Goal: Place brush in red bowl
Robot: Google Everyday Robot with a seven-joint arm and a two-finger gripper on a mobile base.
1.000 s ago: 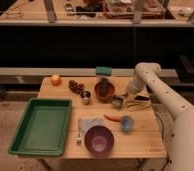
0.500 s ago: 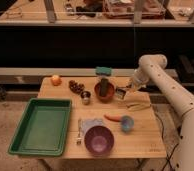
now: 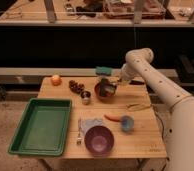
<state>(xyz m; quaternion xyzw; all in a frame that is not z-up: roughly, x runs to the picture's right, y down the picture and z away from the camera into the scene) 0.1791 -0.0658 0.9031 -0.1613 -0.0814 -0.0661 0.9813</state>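
White arm, elbow raised at the right, forearm angled down to the left; gripper (image 3: 110, 86) low (fingers' spacing unclear).

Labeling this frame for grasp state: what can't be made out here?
- Gripper, camera view: sits over the round reddish-brown red bowl; a dark mass there, perhaps the small black brush, blurs into it.
- Red bowl's inside: partly covered by the gripper.
- White robot body: cut off by the right and bottom edges.
- Thin yellowish item on the wooden table: too small to identify.
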